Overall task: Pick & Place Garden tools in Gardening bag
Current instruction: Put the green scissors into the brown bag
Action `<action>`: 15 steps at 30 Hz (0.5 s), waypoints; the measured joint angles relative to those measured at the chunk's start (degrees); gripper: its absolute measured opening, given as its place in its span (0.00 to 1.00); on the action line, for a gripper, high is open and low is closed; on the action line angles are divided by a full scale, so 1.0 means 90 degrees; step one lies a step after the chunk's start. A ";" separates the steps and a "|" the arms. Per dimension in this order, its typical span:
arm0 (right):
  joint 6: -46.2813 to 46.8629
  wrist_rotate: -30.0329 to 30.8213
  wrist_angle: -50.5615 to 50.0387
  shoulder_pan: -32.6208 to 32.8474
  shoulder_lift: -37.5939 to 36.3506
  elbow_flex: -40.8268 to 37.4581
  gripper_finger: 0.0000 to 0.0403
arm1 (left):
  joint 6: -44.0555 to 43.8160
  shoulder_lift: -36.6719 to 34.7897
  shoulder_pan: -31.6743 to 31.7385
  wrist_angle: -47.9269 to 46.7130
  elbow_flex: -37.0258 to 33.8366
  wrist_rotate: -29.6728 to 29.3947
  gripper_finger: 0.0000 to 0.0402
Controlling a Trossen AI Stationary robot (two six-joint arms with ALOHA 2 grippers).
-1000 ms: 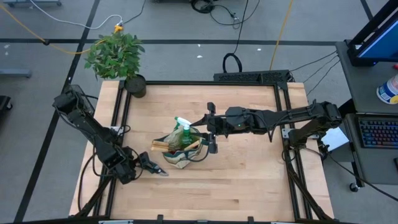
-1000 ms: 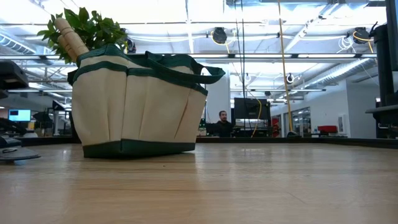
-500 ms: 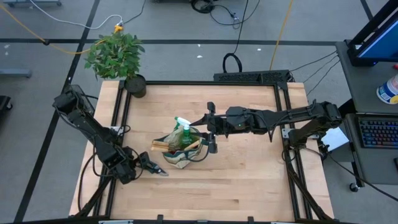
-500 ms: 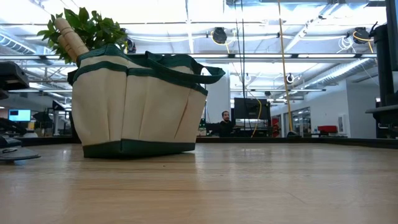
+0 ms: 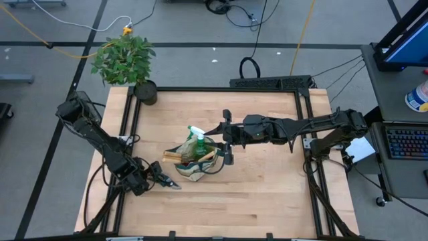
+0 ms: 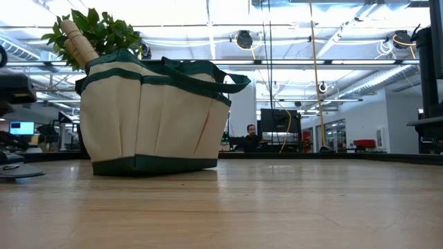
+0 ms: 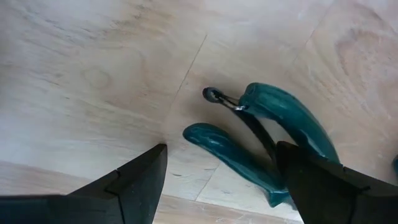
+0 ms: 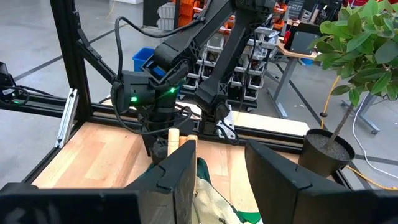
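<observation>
Teal-handled pruning shears (image 7: 261,134) lie flat on the wooden table, also seen in the high view (image 5: 172,185). My left gripper (image 7: 221,149) is open just above them at the table's near left (image 5: 159,179), one finger beside the handles, the other over them. The beige gardening bag (image 5: 194,163) with green trim stands mid-table (image 6: 152,114). It holds a green spray bottle (image 5: 196,138) and wooden-handled tools (image 5: 172,157). My right gripper (image 5: 227,144) is open and empty, hovering by the bag's right side (image 8: 217,180). My left gripper comes at the shears from above, its fingers across the two handles. One finger (image 7: 323,186) stands in front of the outer handle's end (image 7: 292,121). I cannot tell whether it touches the handle. The shears lie on the table.
A potted green plant (image 5: 127,63) in a black pot stands at the table's far left corner. A black frame rail (image 5: 221,89) runs around the table. Bare wood lies right of the bag and along the near edge. A person shows far behind the table (image 6: 248,135).
My left gripper has barely moved. The bag, the shears and my right gripper have kept still.
</observation>
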 joint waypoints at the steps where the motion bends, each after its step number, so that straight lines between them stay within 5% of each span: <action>1: 0.0015 0.0000 0.0004 0.0000 0.0000 0.0000 0.32 | 0.0017 0.0000 0.0047 0.0001 0.0000 0.0005 0.77; 15: 0.0023 0.0000 0.0004 0.0000 0.0000 0.0000 0.32 | -0.0105 0.0000 0.0110 -0.0180 0.0007 -0.0050 0.77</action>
